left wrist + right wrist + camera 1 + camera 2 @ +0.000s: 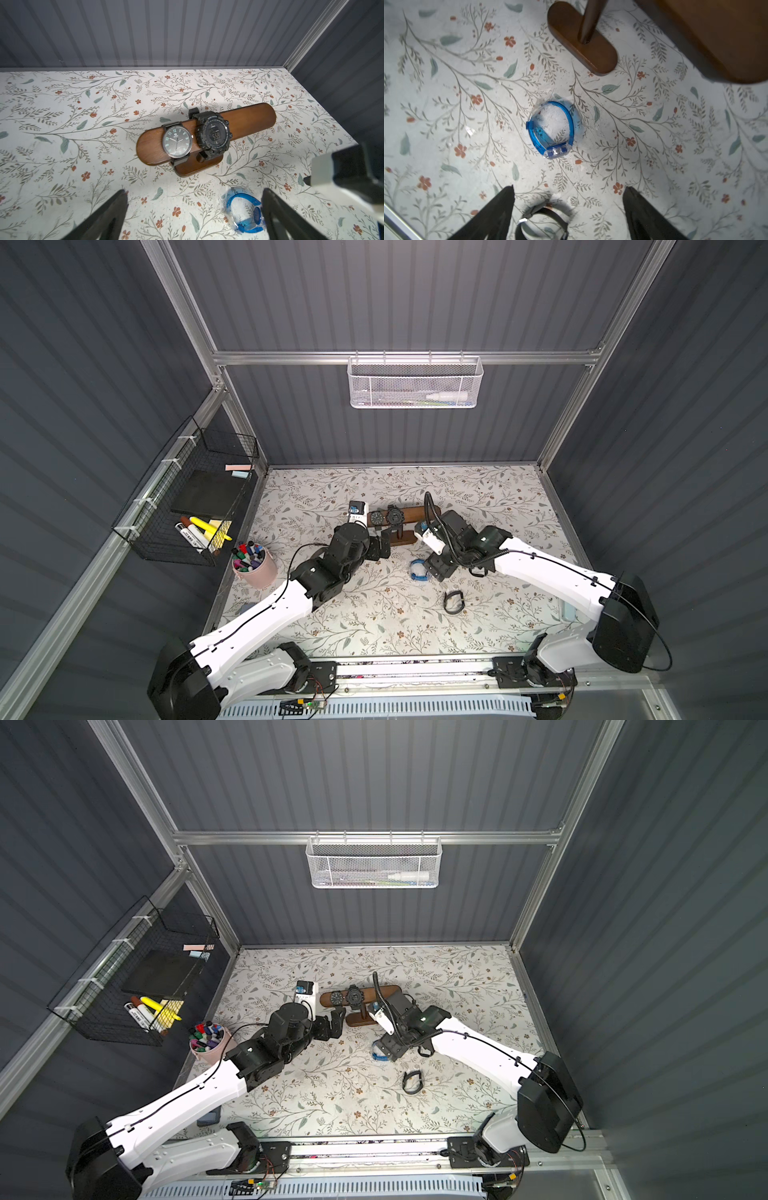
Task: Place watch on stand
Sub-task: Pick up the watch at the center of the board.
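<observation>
The dark brown wooden stand (415,512) is at the middle back of the floral table and carries a black analog watch (176,141) and a black digital watch (214,135) side by side on its bar (251,117). A blue translucent watch (419,570) lies on the table in front of the stand, also seen in the right wrist view (552,128). A black strap watch (454,602) lies nearer the front. My left gripper (382,546) is open and empty beside the stand's base. My right gripper (569,188) is open above the table between the blue and black watches, holding nothing.
A pink cup of markers (253,564) stands at the table's left edge. A black wire basket (187,506) hangs on the left wall and a white mesh basket (415,383) on the back wall. Dark ribbed walls close in the table (490,497).
</observation>
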`<action>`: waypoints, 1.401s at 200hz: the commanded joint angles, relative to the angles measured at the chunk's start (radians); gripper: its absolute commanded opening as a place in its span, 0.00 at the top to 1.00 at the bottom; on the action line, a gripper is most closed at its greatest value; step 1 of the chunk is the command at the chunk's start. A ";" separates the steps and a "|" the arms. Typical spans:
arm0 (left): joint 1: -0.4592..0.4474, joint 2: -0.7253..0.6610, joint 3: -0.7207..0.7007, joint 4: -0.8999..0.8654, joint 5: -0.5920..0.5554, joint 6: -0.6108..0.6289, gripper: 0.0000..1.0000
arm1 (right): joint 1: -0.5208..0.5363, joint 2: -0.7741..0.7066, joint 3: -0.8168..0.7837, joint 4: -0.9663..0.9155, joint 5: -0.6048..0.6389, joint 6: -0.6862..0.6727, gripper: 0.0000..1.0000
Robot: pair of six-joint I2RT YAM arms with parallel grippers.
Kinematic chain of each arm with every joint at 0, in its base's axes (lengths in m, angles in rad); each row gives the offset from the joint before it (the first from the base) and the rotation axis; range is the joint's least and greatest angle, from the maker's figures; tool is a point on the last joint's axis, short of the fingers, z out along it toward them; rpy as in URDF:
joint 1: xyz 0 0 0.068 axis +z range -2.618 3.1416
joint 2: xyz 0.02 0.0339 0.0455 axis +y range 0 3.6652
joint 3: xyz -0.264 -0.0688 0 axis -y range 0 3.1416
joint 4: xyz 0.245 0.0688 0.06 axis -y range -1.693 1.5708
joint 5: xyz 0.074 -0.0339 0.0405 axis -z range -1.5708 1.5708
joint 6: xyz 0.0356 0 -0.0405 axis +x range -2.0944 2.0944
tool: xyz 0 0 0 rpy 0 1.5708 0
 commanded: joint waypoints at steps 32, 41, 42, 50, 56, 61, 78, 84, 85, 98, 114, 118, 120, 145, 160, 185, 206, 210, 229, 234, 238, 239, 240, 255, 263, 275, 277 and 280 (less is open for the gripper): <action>0.108 -0.129 -0.031 -0.118 -0.012 -0.038 0.00 | 0.008 -0.029 -0.154 0.111 -0.021 -0.435 0.19; 0.130 -0.146 -0.042 -0.119 -0.010 -0.040 0.01 | 0.010 -0.020 -0.165 0.142 -0.019 -0.465 0.22; 0.132 -0.147 -0.044 -0.119 -0.009 -0.040 0.01 | 0.010 -0.019 -0.166 0.144 -0.019 -0.469 0.22; 0.149 -0.158 -0.052 -0.114 0.001 -0.042 0.00 | 0.010 -0.003 -0.159 0.150 -0.023 -0.486 0.27; 0.156 -0.164 -0.058 -0.112 0.003 -0.044 0.00 | 0.010 0.011 -0.149 0.148 -0.022 -0.493 0.31; 0.158 -0.167 -0.061 -0.110 0.002 -0.047 0.01 | 0.010 0.022 -0.140 0.145 -0.025 -0.504 0.34; 0.160 -0.172 -0.073 -0.104 -0.014 -0.050 0.01 | 0.019 0.058 -0.119 0.140 -0.020 -0.556 0.40; 0.161 -0.172 -0.076 -0.104 -0.022 -0.050 0.01 | 0.025 0.070 -0.119 0.141 -0.013 -0.577 0.41; 0.161 -0.171 -0.076 -0.103 -0.024 -0.050 0.01 | 0.026 0.071 -0.119 0.143 -0.012 -0.580 0.41; 0.163 -0.170 -0.079 -0.103 -0.040 -0.046 0.01 | 0.036 0.091 -0.121 0.152 -0.002 -0.622 0.42; 0.165 -0.173 -0.075 -0.103 -0.058 -0.045 0.01 | 0.041 0.105 -0.122 0.149 -0.003 -0.660 0.42; 0.165 -0.176 -0.074 -0.101 -0.060 -0.043 0.01 | 0.042 0.108 -0.122 0.146 -0.004 -0.666 0.43; 0.165 -0.177 -0.074 -0.100 -0.062 -0.043 0.01 | 0.042 0.110 -0.121 0.145 -0.004 -0.669 0.43; 0.166 -0.192 -0.086 -0.083 -0.083 -0.041 0.01 | 0.044 0.134 -0.113 0.142 0.002 -0.695 0.44; 0.167 -0.193 -0.098 -0.073 -0.093 -0.038 0.00 | 0.049 0.160 -0.103 0.141 0.008 -0.709 0.45; 0.170 -0.191 -0.108 -0.073 -0.099 -0.033 0.01 | 0.058 0.214 -0.078 0.121 0.027 -0.736 0.49; 0.170 -0.195 -0.116 -0.064 -0.101 -0.031 0.00 | 0.070 0.234 -0.086 0.173 0.046 -0.769 0.49; 0.169 -0.195 -0.117 -0.061 -0.101 -0.032 0.01 | 0.071 0.237 -0.085 0.173 0.048 -0.773 0.50; 0.171 -0.196 -0.128 -0.055 -0.099 -0.038 0.01 | 0.073 0.264 -0.075 0.200 0.076 -0.796 0.50; 0.171 -0.196 -0.130 -0.055 -0.099 -0.040 0.00 | 0.073 0.271 -0.070 0.200 0.083 -0.800 0.51; 0.171 -0.197 -0.132 -0.053 -0.097 -0.041 0.01 | 0.073 0.272 -0.066 0.199 0.084 -0.801 0.51; 0.171 -0.197 -0.132 -0.053 -0.097 -0.041 0.01 | 0.073 0.272 -0.064 0.199 0.084 -0.801 0.51; 0.171 -0.198 -0.133 -0.053 -0.097 -0.041 0.01 | 0.074 0.273 -0.064 0.198 0.084 -0.801 0.51; 0.171 -0.198 -0.139 -0.049 -0.095 -0.044 0.01 | 0.074 0.272 -0.050 0.186 0.074 -0.803 0.52; 0.171 -0.197 -0.140 -0.045 -0.095 -0.044 0.01 | 0.073 0.265 -0.045 0.185 0.058 -0.797 0.52; 0.171 -0.192 -0.142 -0.038 -0.094 -0.044 0.01 | 0.075 0.254 -0.040 0.185 0.033 -0.789 0.52; 0.172 -0.191 -0.141 -0.038 -0.093 -0.044 0.00 | 0.075 0.251 -0.040 0.186 0.030 -0.786 0.52; 0.171 -0.190 -0.142 -0.035 -0.091 -0.044 0.01 | 0.074 0.249 -0.040 0.185 0.026 -0.783 0.52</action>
